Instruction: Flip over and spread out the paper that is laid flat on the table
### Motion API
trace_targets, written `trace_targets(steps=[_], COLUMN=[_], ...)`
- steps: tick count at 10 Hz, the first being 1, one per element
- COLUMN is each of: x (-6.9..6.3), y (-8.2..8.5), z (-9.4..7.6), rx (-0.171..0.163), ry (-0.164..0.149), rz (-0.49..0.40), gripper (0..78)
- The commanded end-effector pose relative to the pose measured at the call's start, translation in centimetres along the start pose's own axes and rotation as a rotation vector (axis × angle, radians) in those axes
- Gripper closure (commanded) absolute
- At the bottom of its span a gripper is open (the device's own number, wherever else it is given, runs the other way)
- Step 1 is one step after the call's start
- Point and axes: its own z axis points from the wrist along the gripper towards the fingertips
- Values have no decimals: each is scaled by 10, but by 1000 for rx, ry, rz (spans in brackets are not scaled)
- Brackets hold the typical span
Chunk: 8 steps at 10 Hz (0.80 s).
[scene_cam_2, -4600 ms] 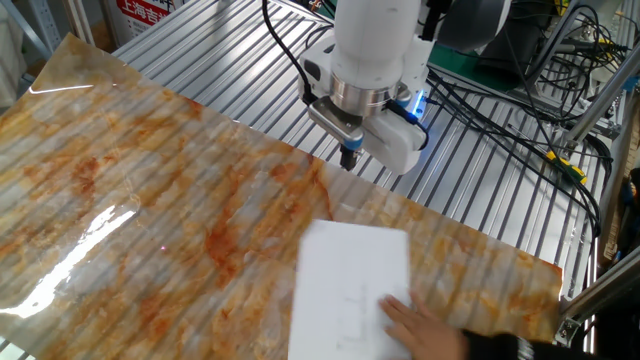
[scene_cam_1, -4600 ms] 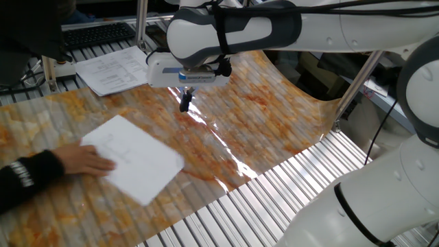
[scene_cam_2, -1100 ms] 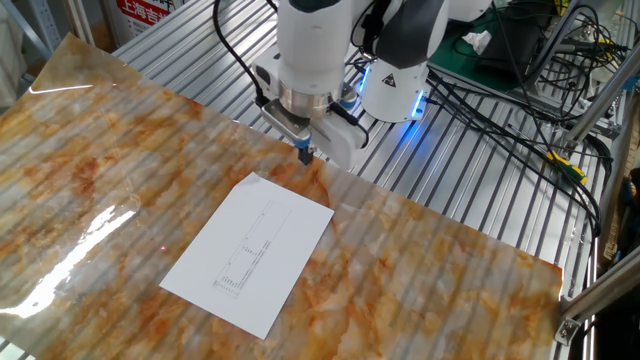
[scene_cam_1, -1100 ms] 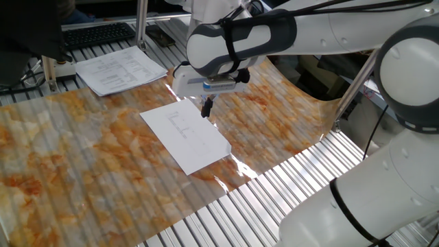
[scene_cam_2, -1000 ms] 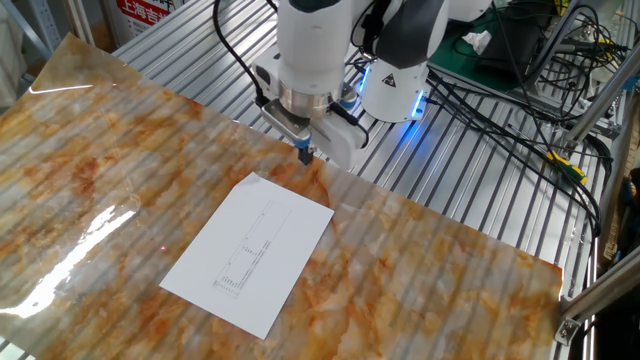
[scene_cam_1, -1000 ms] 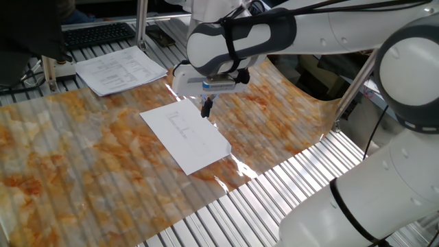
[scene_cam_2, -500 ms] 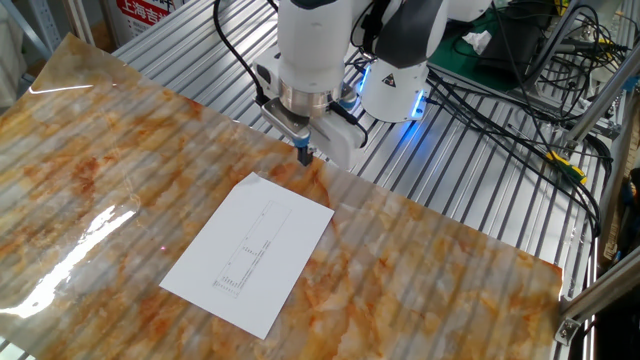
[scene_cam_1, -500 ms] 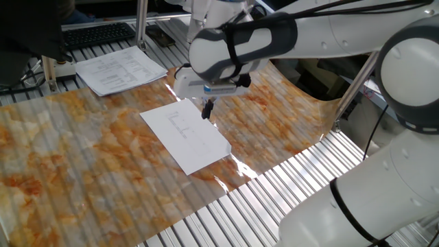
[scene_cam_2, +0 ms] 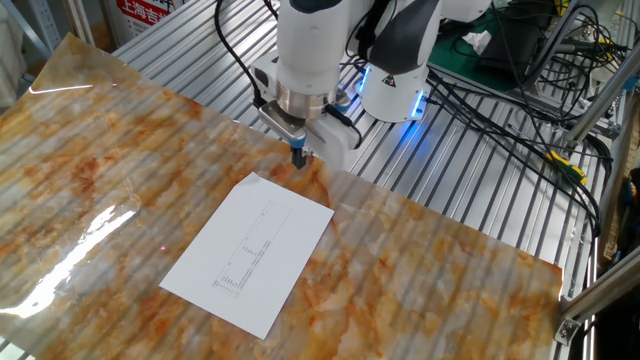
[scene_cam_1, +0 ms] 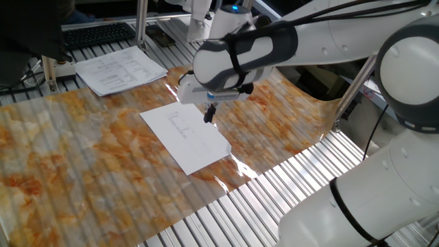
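- Your paper (scene_cam_2: 248,252) lies flat on the table (scene_cam_2: 120,160), printed side up (faint grey lines showing), so the flip is not yet done.
- Your gripper (scene_cam_2: 298,157) hangs pointing down just past the sheet's far corner, apart from it; in my judgement this suits coming down on an edge to lift it.
- Fingers appear pressed together, gripping nothing.
- The stack of printed pages (scene_cam_1: 118,69) sits well apart at the far left in one fixed view; do not disturb it.
- The glossy cover may let the sheet slide.
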Motion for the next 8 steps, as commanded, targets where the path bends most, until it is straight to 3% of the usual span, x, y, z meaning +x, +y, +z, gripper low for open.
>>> trace_targets(steps=[1,8], x=[4,0], y=[-19,-61], z=[21,38], rx=[-9,-39], ry=[-30,-45], rz=[-16,-43], gripper=[776,776])
